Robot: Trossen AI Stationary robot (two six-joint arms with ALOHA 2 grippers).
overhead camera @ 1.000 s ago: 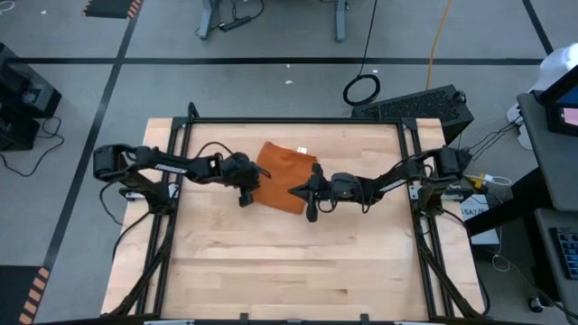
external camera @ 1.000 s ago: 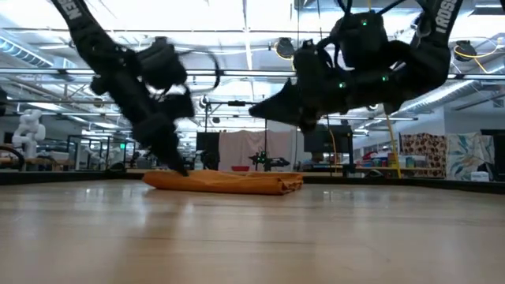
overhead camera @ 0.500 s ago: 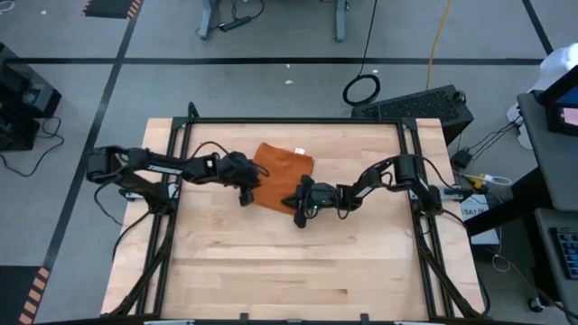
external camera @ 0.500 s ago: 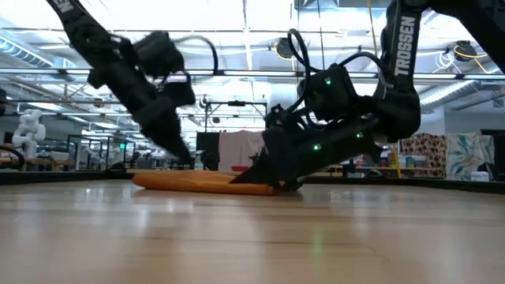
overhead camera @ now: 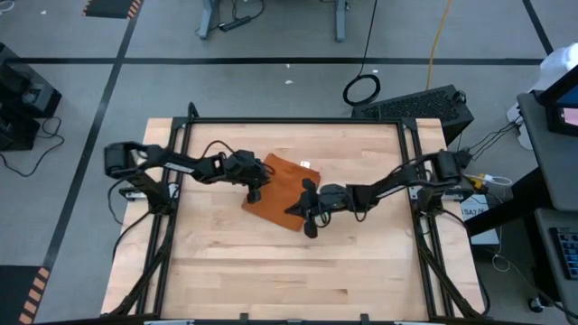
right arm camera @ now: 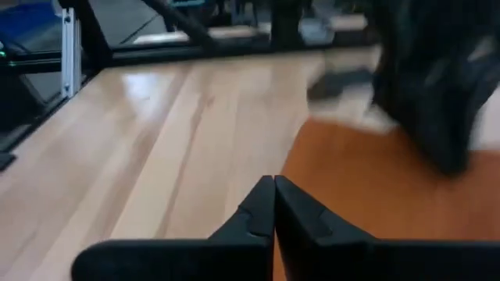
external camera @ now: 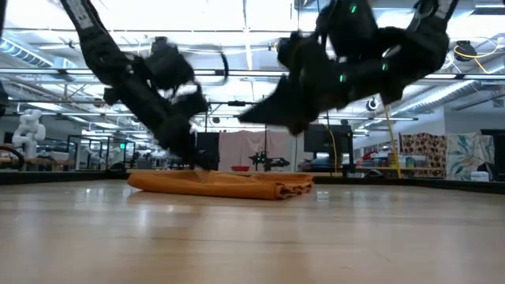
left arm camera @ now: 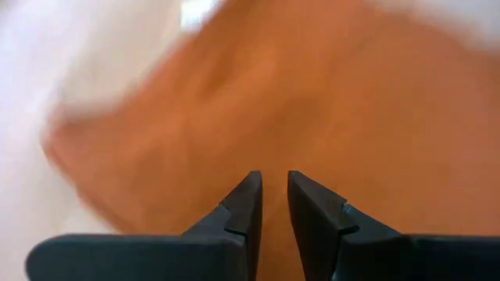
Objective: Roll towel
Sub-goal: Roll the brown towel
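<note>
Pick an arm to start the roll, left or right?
Left, probably. The left gripper is down on the towel near its edge, while the right gripper, shut, hangs above the cloth.

The towel [overhead camera: 282, 191] was a plain burnt orange, no pattern at all, just a tiny white tag [overhead camera: 306, 165] at one edge. The desk [overhead camera: 289, 271] was pale blond wood with long plank lines running across it, framed in black rails [overhead camera: 298, 121]. Both arms were dark, nearly black, and so were the left claw [overhead camera: 255, 193] and right claw [overhead camera: 310, 219]; the right arm had small green lights [external camera: 344, 76] glowing on it. The floor [overhead camera: 163, 36] was grey with black stripes, a yellow cable [overhead camera: 437, 41] trailed across it, and there was orange-and-black hazard striping [overhead camera: 110, 8] in a corner.
</note>
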